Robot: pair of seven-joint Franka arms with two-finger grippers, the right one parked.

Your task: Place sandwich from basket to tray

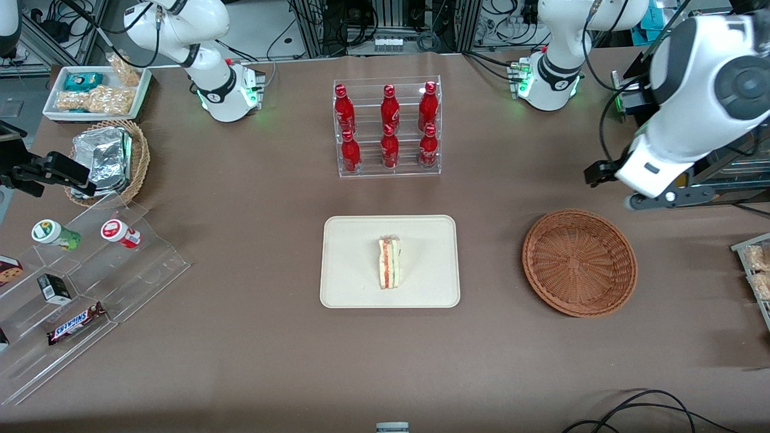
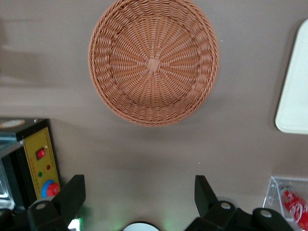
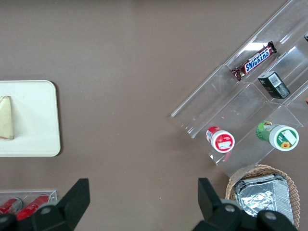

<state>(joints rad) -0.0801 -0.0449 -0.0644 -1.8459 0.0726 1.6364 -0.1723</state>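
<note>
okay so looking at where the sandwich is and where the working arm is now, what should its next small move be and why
Probably none beyond staying clear: the sandwich already rests on the tray, the basket holds nothing, and the gripper hangs open and empty above the table beside the basket.

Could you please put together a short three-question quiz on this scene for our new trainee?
1. True or false: the sandwich lies on the tray.
2. What does the basket hold? A) a foil packet B) nothing C) a bottle
3. How do the fingers of the left arm's hand stand?

Key: 1 true. 2 B. 3 open, holding nothing, raised over the table beside the basket.
</note>
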